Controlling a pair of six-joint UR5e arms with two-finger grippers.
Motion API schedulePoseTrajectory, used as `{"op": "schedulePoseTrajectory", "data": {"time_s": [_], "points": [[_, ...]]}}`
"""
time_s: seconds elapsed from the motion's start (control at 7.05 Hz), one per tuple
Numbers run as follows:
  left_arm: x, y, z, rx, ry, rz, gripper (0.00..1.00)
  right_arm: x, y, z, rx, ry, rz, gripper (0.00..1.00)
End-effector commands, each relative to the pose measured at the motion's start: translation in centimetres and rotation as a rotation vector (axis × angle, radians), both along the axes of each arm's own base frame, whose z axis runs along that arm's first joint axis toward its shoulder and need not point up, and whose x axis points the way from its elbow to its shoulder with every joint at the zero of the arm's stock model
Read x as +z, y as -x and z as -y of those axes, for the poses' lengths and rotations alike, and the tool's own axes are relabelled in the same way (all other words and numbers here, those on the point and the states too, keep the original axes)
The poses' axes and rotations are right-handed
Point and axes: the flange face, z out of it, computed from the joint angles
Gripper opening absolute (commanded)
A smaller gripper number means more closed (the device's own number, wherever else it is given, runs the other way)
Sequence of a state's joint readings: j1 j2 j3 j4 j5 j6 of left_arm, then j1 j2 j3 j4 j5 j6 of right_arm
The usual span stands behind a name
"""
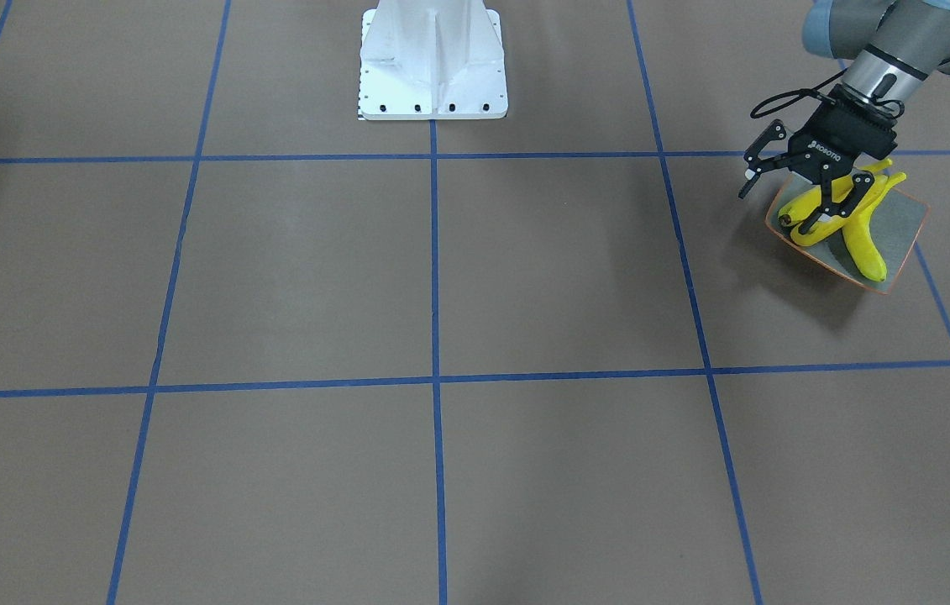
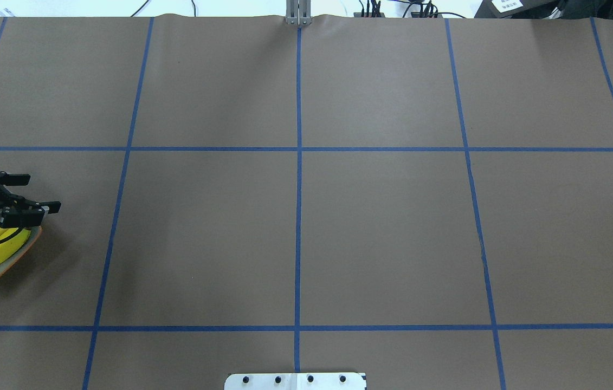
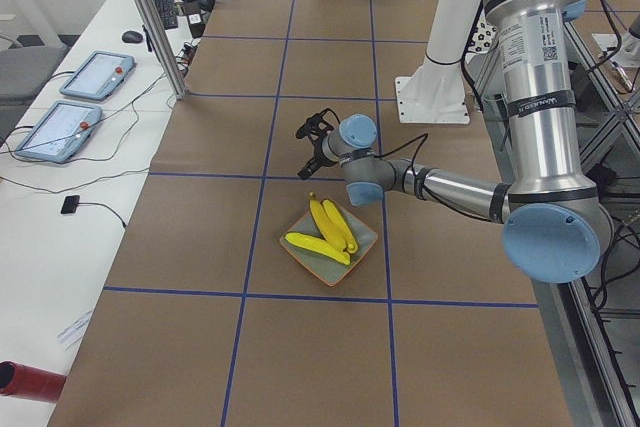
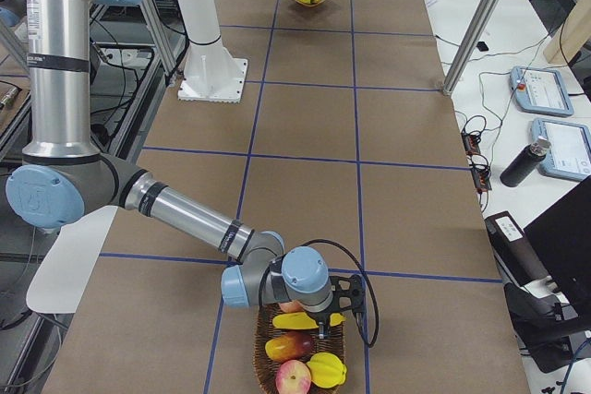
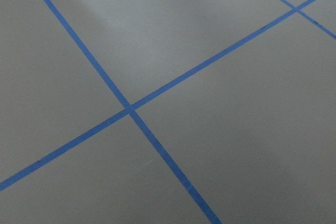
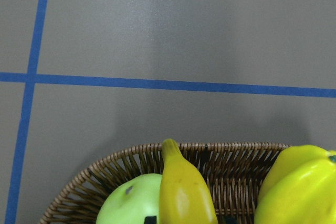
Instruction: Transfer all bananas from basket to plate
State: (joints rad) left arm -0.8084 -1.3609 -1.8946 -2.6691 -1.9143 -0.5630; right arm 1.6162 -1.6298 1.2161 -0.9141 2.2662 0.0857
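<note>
Currently the plate (image 1: pixel 905 228) sits near the worktop's (image 1: pixel 290 277) left end, one corner just beside a blue tape line (image 1: pixel 941 307). Three bananas (image 1: pixel 863 245) lie in it, touching one another. The left end effector (image 1: pixel 777 210) hangs above the plate with its fingers spread wide and nothing between them; white lettering on its black body reads ROBOTIQ.

Plate and basket (image 4: pixel 268 371) stand well apart at opposite ends, with a wide taped grid of brown worktop between them and the white arm base (image 1: pixel 433 71) at the robot-side edge. The fourth banana (image 6: pixel 185 195) lies in the basket between a green apple (image 6: pixel 131 203) and a yellow fruit (image 6: pixel 299 187). The right end effector (image 4: pixel 325 320) hovers over it (fingers apart, though how far and whether they are closing cannot be told). A label on the near arm (image 3: pixel 545 47) is too small to read.
</note>
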Motion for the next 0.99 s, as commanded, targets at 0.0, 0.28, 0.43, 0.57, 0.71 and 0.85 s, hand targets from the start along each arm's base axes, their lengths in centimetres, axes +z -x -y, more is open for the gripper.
{"op": "schedulePoseTrajectory", "data": {"time_s": [0.0,0.28,0.43,0.57,0.71,0.85], "points": [[0.1,0.0,0.0,0.000,0.001,0.001,0.99,-0.7,-0.1,0.3,-0.007,-0.024,-0.002,0.00],[0.0,0.0,0.0,0.000,0.001,0.001,0.99,-2.3,-3.1,0.0,0.037,-0.064,-0.013,0.00],[0.0,-0.1,0.0,0.002,0.001,0.001,0.99,-2.5,-5.0,-0.5,0.069,-0.074,-0.013,0.00],[0.3,-0.2,0.0,0.003,0.005,0.004,0.99,-3.0,-6.3,-0.7,0.082,-0.066,-0.015,0.00],[0.3,-0.2,0.0,0.003,0.005,0.004,0.99,-4.4,-8.0,-0.8,0.073,-0.055,-0.024,0.00],[0.2,-0.2,0.0,0.003,0.005,0.003,0.99,-8.2,-10.1,0.8,0.088,-0.041,-0.028,0.00]]}}
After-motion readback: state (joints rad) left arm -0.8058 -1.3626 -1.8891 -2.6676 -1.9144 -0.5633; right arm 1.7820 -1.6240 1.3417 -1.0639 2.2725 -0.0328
